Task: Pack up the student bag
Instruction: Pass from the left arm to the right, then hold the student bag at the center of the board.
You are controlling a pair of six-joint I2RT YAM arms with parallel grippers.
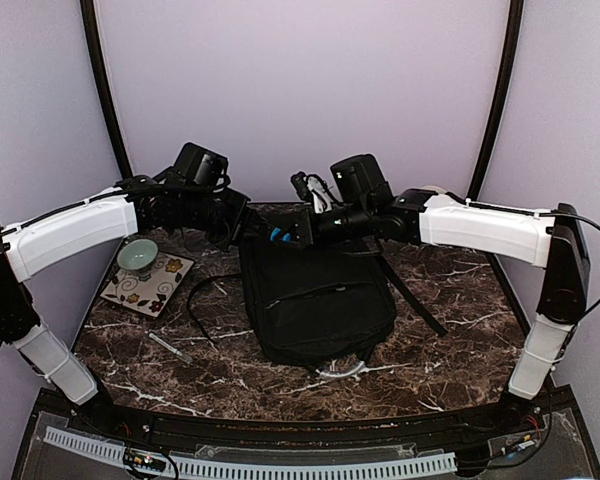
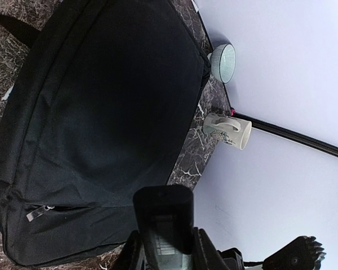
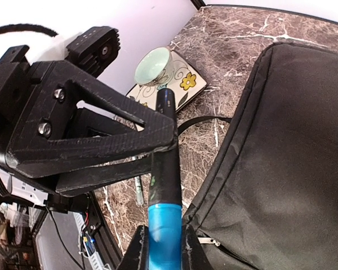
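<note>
We see the student bag (image 1: 315, 300) lying flat in the middle of the dark, marble-patterned table (image 1: 460, 330). Its silvery loop handle (image 1: 342, 370) is at the near edge, and one long strap (image 1: 410, 290) trails off to its right. Both grippers meet in the air just over the bag's far left corner, so the bag spreads out below them and towards the arm bases. The right gripper (image 3: 162, 244) is clamped on the blue lower part of a marker (image 3: 160, 191), one finger pressed to each side of the barrel. The left gripper (image 3: 172, 139) reaches in from the opposite side, its two fingertips pinching the dark upper part of the same marker. In the right wrist view, the bag's black fabric and a zip pull (image 3: 208, 242) lie just to the right of the marker. The left arm (image 1: 75, 235) and the right arm (image 1: 485, 230) each rise from a near corner, bend at an elbow out to the side, and send a white forearm inward, roughly level. Left of the bag, well apart from both grippers, a pale green bowl (image 1: 138, 255) sits on a flowered tile (image 1: 165, 290), and a thin pen (image 1: 168, 347) lies nearer on the table
</note>
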